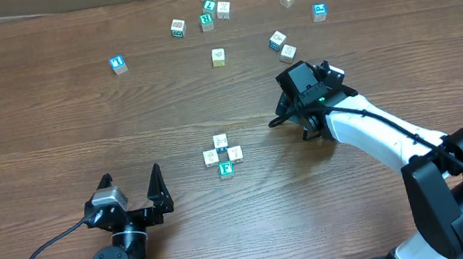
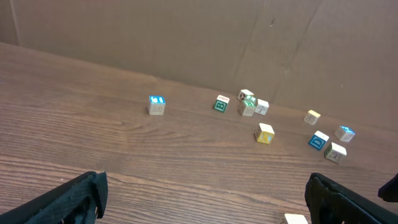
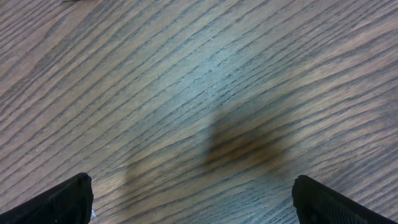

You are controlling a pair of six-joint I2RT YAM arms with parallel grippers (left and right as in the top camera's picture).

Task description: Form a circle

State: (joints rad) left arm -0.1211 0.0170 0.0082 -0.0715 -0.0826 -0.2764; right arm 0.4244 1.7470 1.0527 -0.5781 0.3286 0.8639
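- The left gripper (image 1: 131, 176) sits nearest the robot's edge of the table (image 1: 32, 130). Its jaws are spread wide with nothing between them. Its own wrist view looks out across the table at scattered cubes, with nothing held between the two black fingers (image 2: 62, 202), so this arm has no part in any grasp right now.
- Just beyond it and a little to its right, near mid-table, lies the circle (image 1: 235, 153). It is four small cream cubes, one on each side of a tiny central gap. Each looks to be touching its neighbours or very nearly so, and the nearest one shows a green face. Judged from above, the ring is closed and fairly even, so the main work looks done.
- Farther back and to the right of the ring hangs the right gripper (image 1: 301, 106), near the ring but clearly apart from it and pointing down at the table. Its jaws are fully released. Its wrist view shows nothing but wood grain between the fingers (image 3: 56, 202), so no cube is carried.
- Along the far side lie the loose cubes (image 1: 218, 56), singly, in a pair and in a small cluster (image 1: 210, 6), all well apart from the ring.
- What seems left is at most a small tightening nudge and drawing the right arm back. I cannot tell whether any loose cube is meant to join.
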